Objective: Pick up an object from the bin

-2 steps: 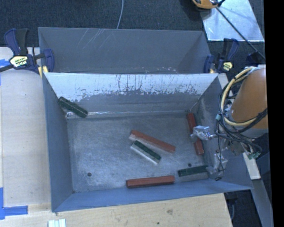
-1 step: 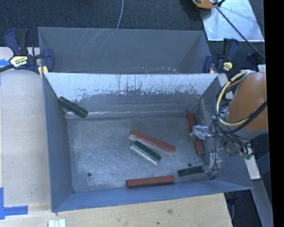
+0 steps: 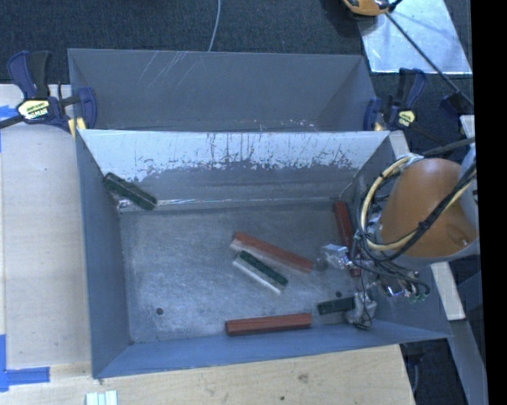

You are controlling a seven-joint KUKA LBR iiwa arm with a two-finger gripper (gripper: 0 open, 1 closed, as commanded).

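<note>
Gripper (image 3: pixel 357 312) sat low at the right end of the grey bin (image 3: pixel 105 271), under the orange wrist cover (image 3: pixel 426 207); whether it was spread or pressed together could not be told. A small black bar (image 3: pixel 333 306) lay just left of it, and a long red-brown bar (image 3: pixel 268 324) lay further left along the near wall. A brown bar (image 3: pixel 271 251) and a green-and-white bar (image 3: pixel 259 269) lay side by side mid-floor. Any writing was too small to read.
</note>
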